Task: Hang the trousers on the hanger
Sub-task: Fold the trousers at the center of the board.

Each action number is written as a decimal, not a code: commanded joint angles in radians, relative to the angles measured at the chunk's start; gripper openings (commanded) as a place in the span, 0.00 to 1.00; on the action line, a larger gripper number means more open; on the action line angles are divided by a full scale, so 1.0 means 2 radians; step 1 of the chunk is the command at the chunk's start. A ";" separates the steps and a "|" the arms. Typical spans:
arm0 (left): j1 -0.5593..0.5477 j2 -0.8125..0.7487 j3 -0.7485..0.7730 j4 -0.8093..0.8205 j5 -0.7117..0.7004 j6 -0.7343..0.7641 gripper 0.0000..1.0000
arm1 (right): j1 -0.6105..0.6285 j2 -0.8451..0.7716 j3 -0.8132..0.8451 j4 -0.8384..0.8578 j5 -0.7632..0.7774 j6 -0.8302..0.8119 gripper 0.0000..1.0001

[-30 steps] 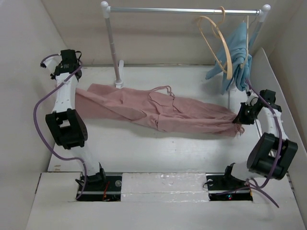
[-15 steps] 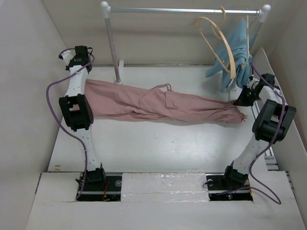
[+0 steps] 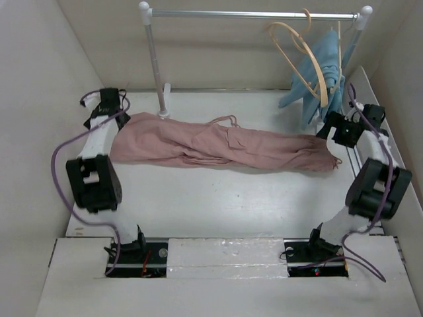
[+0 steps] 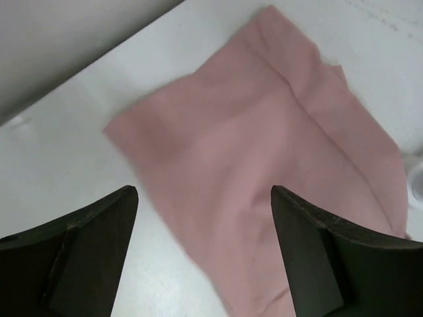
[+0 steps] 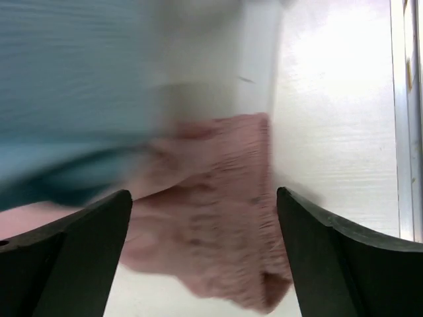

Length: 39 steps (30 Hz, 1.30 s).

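The dusty-pink trousers point(image 3: 218, 145) lie stretched across the table, left to right. Their flat left end point(image 4: 264, 158) lies below my left gripper point(image 4: 203, 191), which is open and holds nothing. In the top view this gripper point(image 3: 111, 119) hovers at the cloth's left end. My right gripper point(image 5: 203, 195) is open over the gathered cuff point(image 5: 225, 231), not gripping it, and sits at the cloth's right end point(image 3: 336, 135). The pale wooden hanger point(image 3: 309, 51) hangs empty on the rail at the back right.
A metal clothes rail point(image 3: 251, 14) spans the back, and its left post point(image 3: 153, 59) stands close behind the trousers. A light-blue garment point(image 3: 325, 63) hangs on another hanger just above my right gripper, blurred in the right wrist view point(image 5: 73, 86). Walls close in on both sides.
Both grippers have opened and let go of the trousers, which have dropped flat on the table. The left wrist has moved lower and the right wrist has lifted off the cuff.
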 commanded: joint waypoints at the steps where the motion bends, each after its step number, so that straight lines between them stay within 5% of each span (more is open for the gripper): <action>1: 0.029 -0.146 -0.137 0.068 0.059 -0.049 0.77 | 0.054 -0.116 -0.085 0.067 0.006 0.005 0.93; 2: 0.047 -0.188 -0.201 0.076 0.072 -0.062 0.76 | 0.070 -0.164 -0.110 0.072 0.011 0.007 0.88; 4: 0.065 -0.211 -0.243 0.093 0.132 -0.066 0.74 | 0.107 -0.202 -0.186 0.098 -0.002 0.027 0.23; 5: 0.072 -0.218 -0.270 0.096 0.144 -0.066 0.73 | 0.118 -0.235 -0.207 0.104 -0.009 0.032 0.05; 6: 0.076 -0.216 -0.278 0.099 0.156 -0.062 0.74 | 0.126 -0.249 -0.225 0.108 -0.014 0.033 0.00; 8: 0.076 -0.207 -0.285 0.097 0.166 -0.059 0.75 | 0.149 -0.274 -0.258 0.107 -0.027 0.018 0.00; 9: 0.076 -0.199 -0.292 0.106 0.179 -0.057 0.76 | 0.154 -0.290 -0.265 0.087 -0.032 -0.012 0.16; 10: 0.076 -0.199 -0.292 0.106 0.184 -0.059 0.76 | 0.154 -0.294 -0.265 0.068 -0.034 -0.030 0.16; 15: 0.076 -0.145 -0.293 0.127 0.219 -0.084 0.77 | 0.140 -0.317 -0.275 0.005 -0.022 -0.085 0.68; 19: 0.076 -0.097 -0.293 0.149 0.226 -0.115 0.71 | 0.083 -0.317 -0.323 0.018 -0.058 -0.073 0.84; 21: 0.076 -0.081 -0.292 0.157 0.226 -0.118 0.69 | 0.071 -0.309 -0.330 0.023 -0.059 -0.072 0.85; 27: 0.072 -0.047 -0.287 0.162 0.214 -0.124 0.36 | -0.054 -0.206 -0.376 0.123 -0.109 -0.035 0.91; 31: 0.072 -0.042 -0.270 0.158 0.195 -0.105 0.12 | -0.075 -0.145 -0.362 0.201 -0.106 0.025 0.91; 35: 0.072 -0.023 -0.237 0.143 0.181 -0.086 0.00 | -0.075 -0.119 -0.351 0.264 -0.076 0.071 0.89; 37: 0.072 -0.015 -0.227 0.139 0.172 -0.076 0.00 | -0.075 -0.097 -0.339 0.283 -0.061 0.093 0.84; 39: 0.072 -0.011 -0.217 0.133 0.163 -0.070 0.00 | -0.070 -0.080 -0.323 0.298 -0.052 0.102 0.65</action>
